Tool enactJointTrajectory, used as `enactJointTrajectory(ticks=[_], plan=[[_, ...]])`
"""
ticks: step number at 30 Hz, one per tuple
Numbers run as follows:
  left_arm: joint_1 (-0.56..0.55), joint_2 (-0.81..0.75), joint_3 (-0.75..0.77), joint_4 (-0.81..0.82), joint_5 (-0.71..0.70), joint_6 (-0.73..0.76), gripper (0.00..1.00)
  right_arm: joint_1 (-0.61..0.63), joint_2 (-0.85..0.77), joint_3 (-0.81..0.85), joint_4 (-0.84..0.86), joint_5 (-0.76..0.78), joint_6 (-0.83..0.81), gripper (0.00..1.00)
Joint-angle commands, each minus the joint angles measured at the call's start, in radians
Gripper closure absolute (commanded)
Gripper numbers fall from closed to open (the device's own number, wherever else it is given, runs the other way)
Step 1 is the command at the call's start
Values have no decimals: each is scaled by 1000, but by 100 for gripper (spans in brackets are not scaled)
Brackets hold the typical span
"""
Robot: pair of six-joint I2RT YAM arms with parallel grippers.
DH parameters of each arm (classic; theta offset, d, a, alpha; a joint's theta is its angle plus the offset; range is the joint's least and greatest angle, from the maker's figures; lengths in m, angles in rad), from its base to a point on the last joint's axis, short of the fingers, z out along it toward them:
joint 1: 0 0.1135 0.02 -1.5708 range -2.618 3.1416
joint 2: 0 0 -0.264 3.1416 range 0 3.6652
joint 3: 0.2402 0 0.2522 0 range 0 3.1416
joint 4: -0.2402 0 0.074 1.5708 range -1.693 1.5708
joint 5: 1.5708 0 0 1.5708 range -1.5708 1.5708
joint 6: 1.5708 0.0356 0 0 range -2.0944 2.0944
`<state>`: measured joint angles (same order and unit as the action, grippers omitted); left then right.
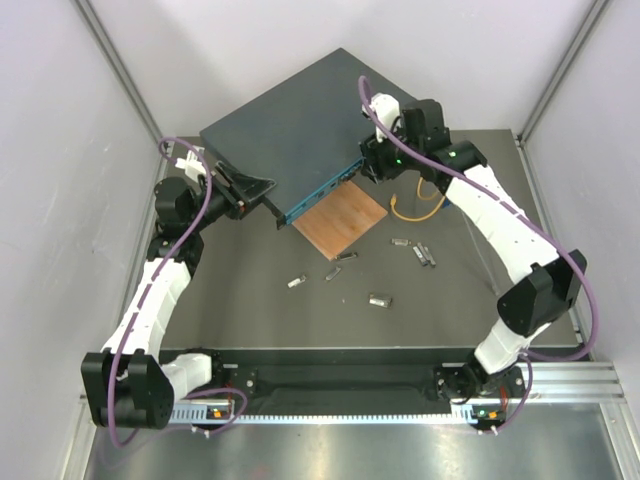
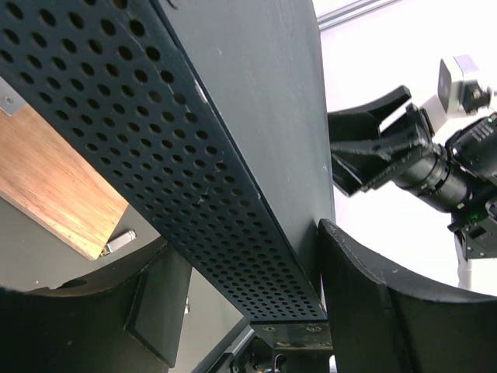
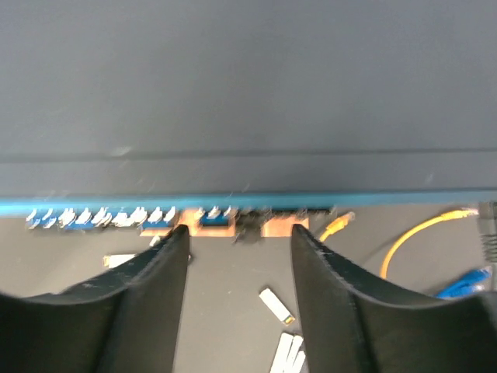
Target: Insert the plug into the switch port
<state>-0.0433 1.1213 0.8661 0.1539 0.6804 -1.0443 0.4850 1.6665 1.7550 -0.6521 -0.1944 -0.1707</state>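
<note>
The switch [image 1: 290, 125] lay aslant by the bench's [image 1: 300, 320] far edge, the left claw [image 1: 255, 188] clamped on its corner. The right claw [image 3: 239, 241] hung apart, empty, above the port row [image 3: 116, 216]. Likely next: grasp the plug [image 3: 339, 225] and align it.

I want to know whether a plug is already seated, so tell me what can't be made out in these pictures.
- Right wrist: the sockets of the switch are blurred and seen edge-on; whether anything is seated cannot be told.
- Top: the teal face is too small, one end covered by the right gripper.
- Left wrist: only the perforated side shows.
</note>
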Motion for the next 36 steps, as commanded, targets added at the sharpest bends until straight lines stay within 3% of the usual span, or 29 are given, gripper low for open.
enactJointTrajectory(ticks=[1, 9, 12, 13, 16, 30, 36], plan=[[-24, 28, 22, 26, -27, 104, 100, -20, -102, -28, 65, -69, -32, 45], [-24, 31, 30, 19, -21, 112, 100, -88, -146, -71, -40, -108, -95, 43], [-24, 31, 30, 21, -22, 113, 100, -94, -136, -66, -41, -106, -95, 51], [-24, 31, 30, 21, -24, 113, 100, -94, -123, -63, -38, -105, -93, 60], [-24, 31, 33, 21, -21, 115, 100, -94, -102, -49, -12, -108, -66, 70], [-24, 41, 33, 21, -27, 118, 100, -91, -14, 11, 71, -171, 42, 75], [-23, 43, 28, 21, -27, 118, 100, -89, -17, -23, 192, -160, 94, 83]])
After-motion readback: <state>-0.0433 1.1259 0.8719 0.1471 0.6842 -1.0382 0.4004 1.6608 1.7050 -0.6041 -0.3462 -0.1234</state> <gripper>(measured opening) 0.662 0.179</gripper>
